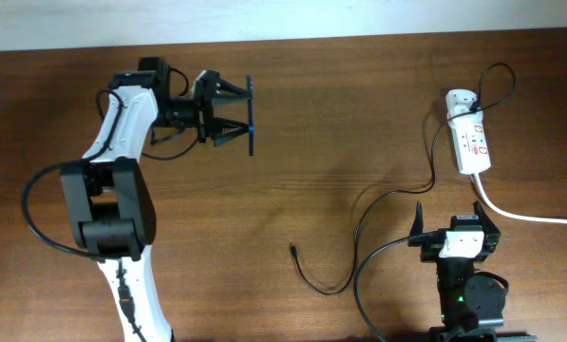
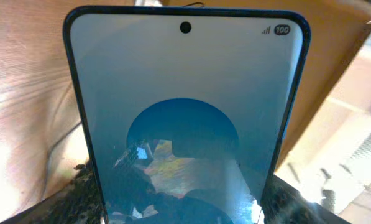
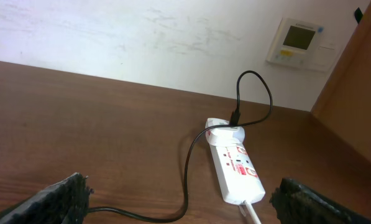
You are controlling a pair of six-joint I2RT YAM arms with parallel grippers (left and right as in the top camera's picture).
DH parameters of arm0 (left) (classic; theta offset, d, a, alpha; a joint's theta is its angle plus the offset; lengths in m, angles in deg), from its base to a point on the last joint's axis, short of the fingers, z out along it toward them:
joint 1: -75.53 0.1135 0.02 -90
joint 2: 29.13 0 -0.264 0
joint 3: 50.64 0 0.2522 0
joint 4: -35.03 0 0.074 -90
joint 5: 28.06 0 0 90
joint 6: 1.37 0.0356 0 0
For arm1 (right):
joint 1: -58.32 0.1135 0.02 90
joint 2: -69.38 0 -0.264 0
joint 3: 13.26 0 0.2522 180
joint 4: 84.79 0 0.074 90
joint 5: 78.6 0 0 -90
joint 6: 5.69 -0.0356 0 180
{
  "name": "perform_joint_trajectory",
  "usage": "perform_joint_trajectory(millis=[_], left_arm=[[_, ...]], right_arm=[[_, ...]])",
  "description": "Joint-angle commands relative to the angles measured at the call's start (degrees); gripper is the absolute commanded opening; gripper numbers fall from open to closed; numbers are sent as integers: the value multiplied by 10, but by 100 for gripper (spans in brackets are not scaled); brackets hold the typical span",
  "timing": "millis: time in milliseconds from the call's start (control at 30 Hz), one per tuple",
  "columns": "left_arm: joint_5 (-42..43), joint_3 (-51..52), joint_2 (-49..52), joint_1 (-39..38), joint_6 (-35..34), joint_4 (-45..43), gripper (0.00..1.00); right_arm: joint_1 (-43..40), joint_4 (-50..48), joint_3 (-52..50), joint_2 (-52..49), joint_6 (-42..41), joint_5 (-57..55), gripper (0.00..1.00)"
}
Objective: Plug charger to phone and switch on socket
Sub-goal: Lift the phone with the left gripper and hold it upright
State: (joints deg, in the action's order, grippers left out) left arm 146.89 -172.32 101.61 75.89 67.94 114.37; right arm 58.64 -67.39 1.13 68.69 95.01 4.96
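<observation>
My left gripper (image 1: 228,111) is shut on the phone (image 1: 248,115), holding it on edge above the table at the upper left. In the left wrist view the phone's blue screen (image 2: 185,112) fills the frame, a darker circle in its middle. The charger's thin black cable (image 1: 364,214) runs from a white adapter (image 1: 461,100) on the socket (image 1: 472,144), a white power strip at the far right, and ends at a loose connector tip (image 1: 293,250) on the table. My right gripper (image 1: 454,220) is open and empty, near the table's front edge, below the socket (image 3: 236,167).
The socket's thick white cord (image 1: 530,215) runs off to the right edge. The right arm's base (image 1: 471,294) sits at the front right. The left arm's base and black cable (image 1: 36,204) occupy the left side. A wall thermostat (image 3: 297,41) shows beyond the table.
</observation>
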Motion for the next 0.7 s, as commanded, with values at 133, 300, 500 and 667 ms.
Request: perform_joint_trajectory(millis=[133, 300, 500, 667], left_arm=[[52, -17, 2, 8, -110, 1, 72], [52, -17, 2, 8, -121, 1, 74], [52, -17, 2, 8, -121, 1, 75], [52, -17, 2, 8, -121, 1, 75]], right_arm=[[4, 4, -3, 3, 0, -9, 98], [4, 4, -3, 3, 0, -9, 98], [4, 4, -3, 3, 0, -9, 98], [4, 4, -3, 3, 0, -9, 98]])
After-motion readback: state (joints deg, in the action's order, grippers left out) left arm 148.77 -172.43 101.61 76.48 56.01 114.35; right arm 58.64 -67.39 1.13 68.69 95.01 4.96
